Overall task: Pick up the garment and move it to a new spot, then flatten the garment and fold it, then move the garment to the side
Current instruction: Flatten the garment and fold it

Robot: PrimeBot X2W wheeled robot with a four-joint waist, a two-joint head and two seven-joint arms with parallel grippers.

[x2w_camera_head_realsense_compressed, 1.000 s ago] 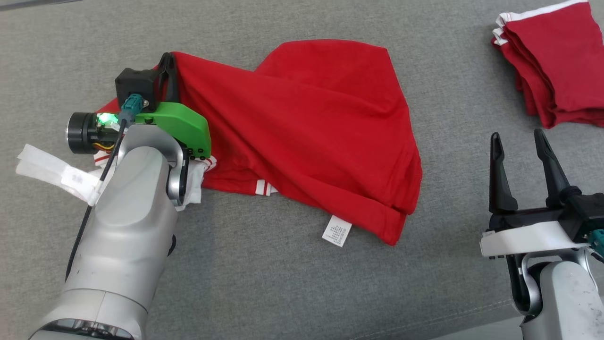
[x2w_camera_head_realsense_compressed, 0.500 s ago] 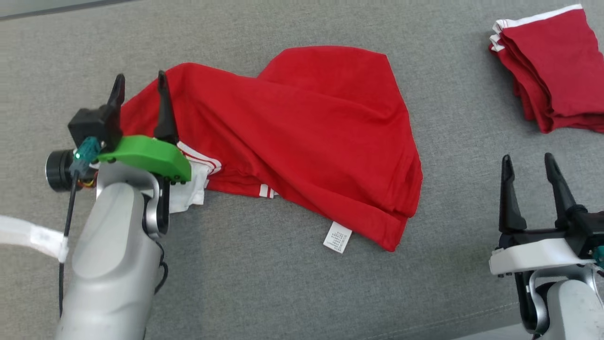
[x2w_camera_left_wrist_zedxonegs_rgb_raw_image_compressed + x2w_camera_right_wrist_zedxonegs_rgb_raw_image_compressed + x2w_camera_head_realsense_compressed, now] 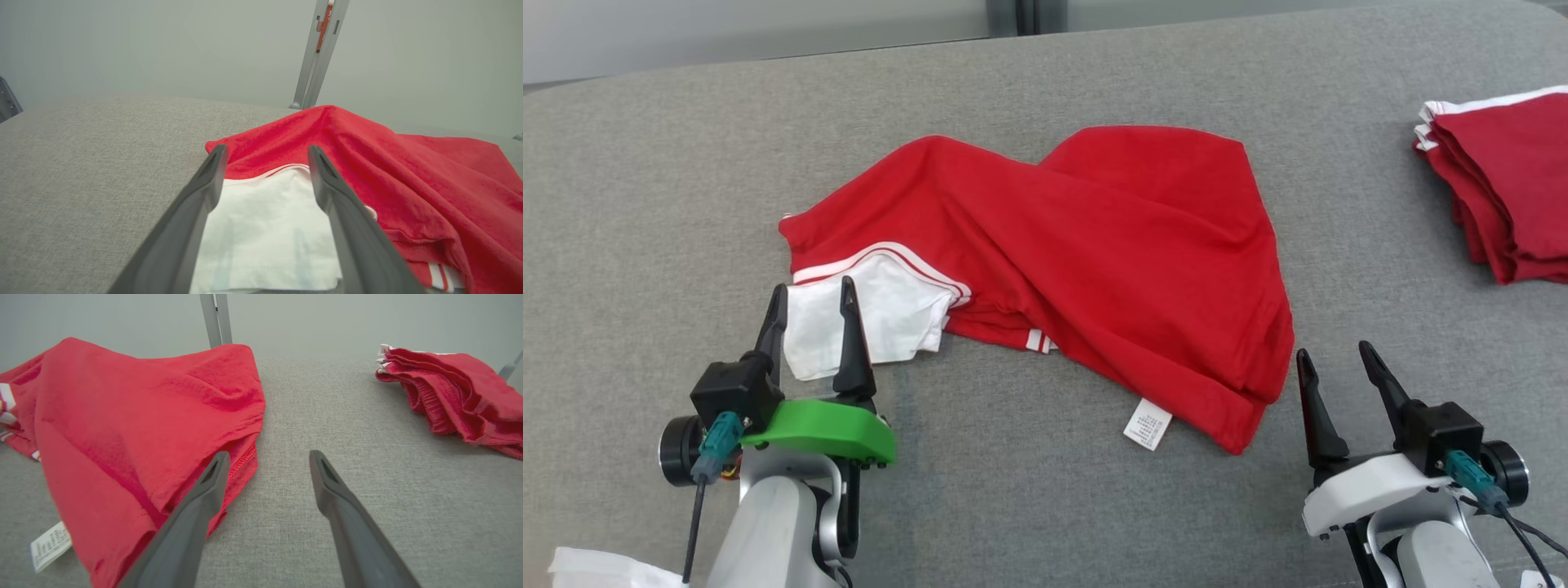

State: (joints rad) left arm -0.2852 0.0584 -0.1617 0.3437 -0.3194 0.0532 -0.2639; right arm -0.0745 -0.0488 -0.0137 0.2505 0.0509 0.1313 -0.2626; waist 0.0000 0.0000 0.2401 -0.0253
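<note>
Grey woven fabric surface [image 3: 1029, 506] spans the whole work area, with a pale wall behind its far edge.

Red short-sleeved cotton garment [image 3: 1111, 245] lies crumpled at the centre of the surface. It is not flat: a broad diagonal fold runs from upper left to lower right, and the rounded hem bulges at the top right. Its lower right corner is doubled over.

Stack of folded red garments with white trim [image 3: 1503, 188] sits at the far right edge, well apart from the loose one.

My left gripper [image 3: 814, 286], on the green mount, is at lower left with jaws spread wide and nothing clamped. In the left wrist view its dark fingers [image 3: 192, 212] frame the white cloth without pinching it; I can't tell if the tips touch.

My right gripper [image 3: 1333, 349], on the white mount, is at lower right, jaws also wide apart and empty. It is just beside the garment's doubled corner, over bare surface.

White sleeve panel edged with red and white stripes [image 3: 890, 310] pokes out at the garment's lower left, between my left fingers.

Small white printed care label [image 3: 1147, 423] hangs off the lower hem and lies on the grey.
</note>
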